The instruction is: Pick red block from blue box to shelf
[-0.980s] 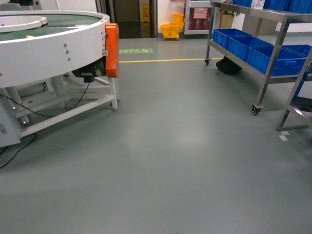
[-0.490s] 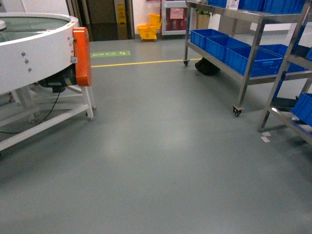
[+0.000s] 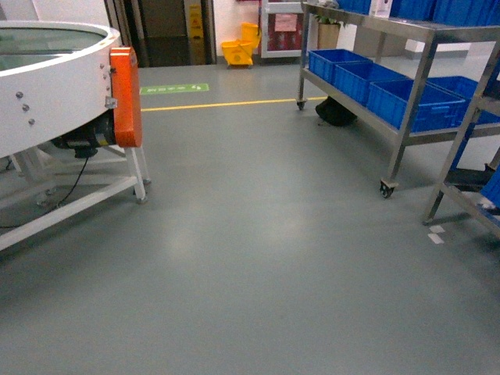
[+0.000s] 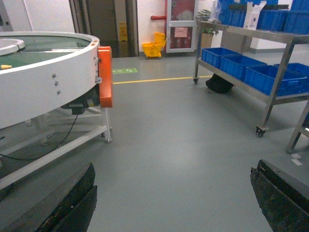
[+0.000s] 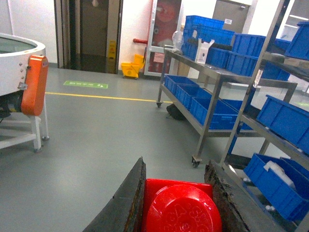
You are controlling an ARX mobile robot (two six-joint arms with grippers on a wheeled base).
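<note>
In the right wrist view my right gripper is shut on the red block, a bright red brick with a round stud, wedged between both dark fingers. In the left wrist view my left gripper is open over bare grey floor, with nothing between its fingers. The shelf is a stainless-steel rack on casters at the right, also seen as the shelf ahead of the right gripper. Blue boxes are in view on the racks. Neither gripper shows in the head view.
Dark-blue crates fill the rack's lower tier. A second rack stands nearer on the right. A round white conveyor table with an orange guard is on the left. A yellow mop bucket and a black bag lie farther back.
The head view has swung right: the round table slid toward the left edge and the racks came further into frame. Over the last half second the scene shifted only slightly.
</note>
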